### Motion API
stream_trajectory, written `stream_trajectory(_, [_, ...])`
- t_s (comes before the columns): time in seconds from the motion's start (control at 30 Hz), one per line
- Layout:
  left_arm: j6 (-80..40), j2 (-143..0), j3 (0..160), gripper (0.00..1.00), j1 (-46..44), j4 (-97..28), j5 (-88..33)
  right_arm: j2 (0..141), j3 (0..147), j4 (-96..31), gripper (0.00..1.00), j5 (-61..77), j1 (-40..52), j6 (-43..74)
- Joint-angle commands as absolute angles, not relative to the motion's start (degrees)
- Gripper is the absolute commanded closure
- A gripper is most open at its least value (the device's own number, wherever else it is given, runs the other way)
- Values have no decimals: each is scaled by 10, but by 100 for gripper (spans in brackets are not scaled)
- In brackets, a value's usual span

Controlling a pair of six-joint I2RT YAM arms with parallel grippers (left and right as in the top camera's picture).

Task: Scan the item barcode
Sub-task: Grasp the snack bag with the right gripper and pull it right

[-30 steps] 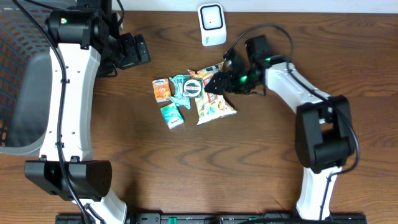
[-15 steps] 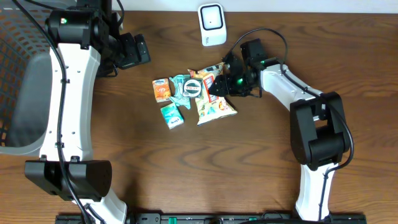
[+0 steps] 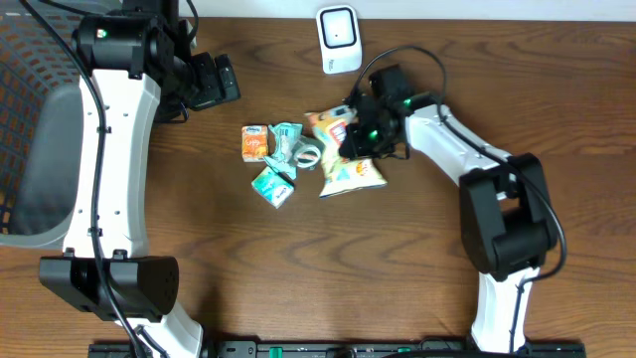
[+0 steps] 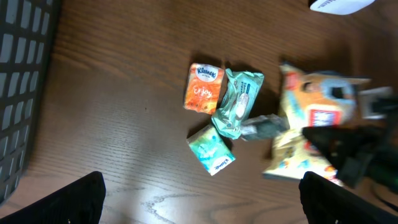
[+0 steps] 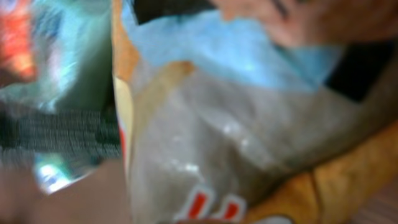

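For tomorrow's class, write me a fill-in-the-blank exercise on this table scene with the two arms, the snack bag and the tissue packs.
1. The right pincer is shut on the snack bag, while the left pincer is ____.
2. The tissue pack at the left end of the pile is coloured ____.
3. The mesh basket stands on the robot's ____ side.
Missing words: open; orange; left.

Wooden bench [image 3: 298, 278] bears a snack bag [image 3: 350, 177] at the right gripper [image 3: 352, 141]; orange pack [image 3: 256, 143], green wipes [image 3: 287, 140], teal pack [image 3: 272, 186] lie nearby.
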State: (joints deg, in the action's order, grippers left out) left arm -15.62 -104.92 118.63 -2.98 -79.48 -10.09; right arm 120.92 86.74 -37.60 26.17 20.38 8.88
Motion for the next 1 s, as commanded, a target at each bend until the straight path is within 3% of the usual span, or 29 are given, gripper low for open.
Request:
stream_trajectory(0.0, [-153,-1052,1188,2,-26,-797,-93,1138,913,-415,99,-22,196,64])
stream_trajectory(0.13, [-153,-1052,1188,2,-26,-797,-94,1093,916,-406,99,-305,226,20])
stream_trajectory(0.23, [-153,-1052,1188,2,-26,-797,-93,1098,912,-399,99,-416,245,-22])
stream_trajectory(0.67, [-153,-1052,1188,2,-26,-797,-93,1221,882,-396,98,-478,263,-37])
stream_trajectory(0.7, [-153,-1052,1188,2,-26,-797,-93,1228,882,-398,93,-474,266,-37])
stream_trajectory(0.77, [-153,-1052,1188,2,-26,-797,-93,1239,882,-401,74,-451,275,-37])
stream_trajectory(0.9, [-153,-1052,1188,2,-26,-797,-93,1231,882,-412,65,-382,296,-28])
stream_trajectory(0.97, [-153,-1052,1188,2,-26,-797,-93,1221,886,-419,55,-348,307,-16])
